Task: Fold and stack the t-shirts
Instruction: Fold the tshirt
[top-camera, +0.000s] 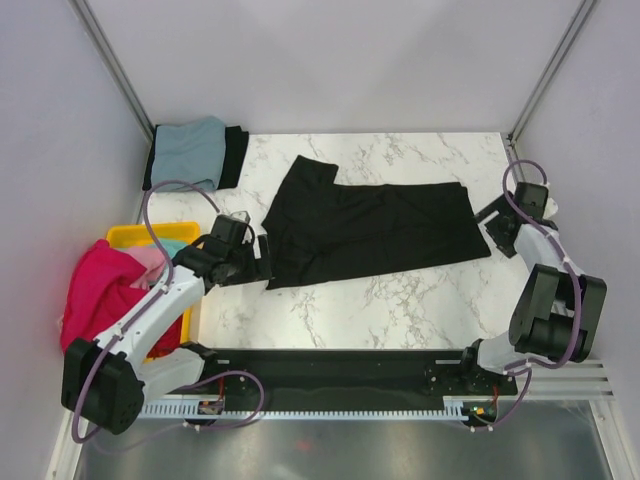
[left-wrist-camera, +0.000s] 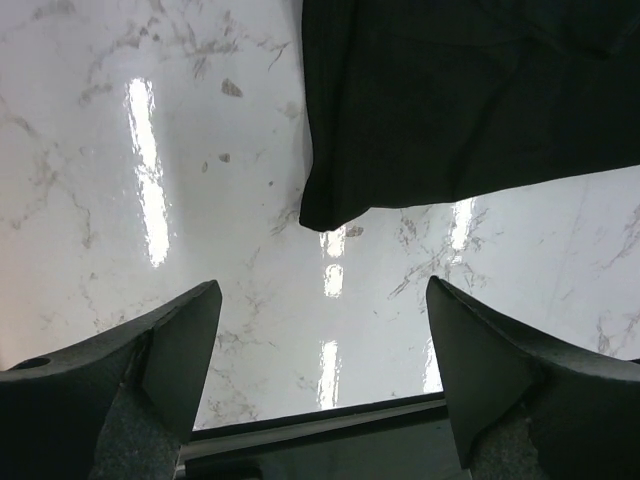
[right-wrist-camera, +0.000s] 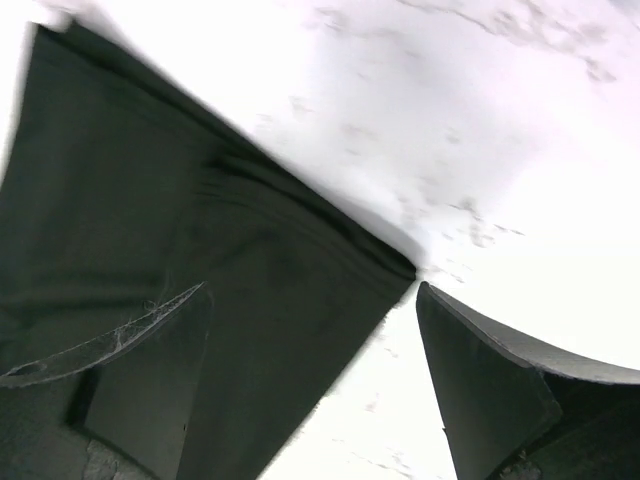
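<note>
Heaped shirts (top-camera: 95, 285) are half hidden by the left arm (top-camera: 160, 300). The left tool (left-wrist-camera: 320, 300) is held spread wide, empty, beside the large black t-shirt (top-camera: 370, 230) laid on the table (top-camera: 400, 300). The right tool (right-wrist-camera: 312, 288) is likewise spread, empty, at its right corner.

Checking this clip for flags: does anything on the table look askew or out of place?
The black t-shirt lies half folded and skewed, with a flap jutting out at its far left corner. The magenta shirt spills over the side of the yellow bin.

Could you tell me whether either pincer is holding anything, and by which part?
Nothing is held: left pincer and right pincer both stand open near the black shirt.
</note>
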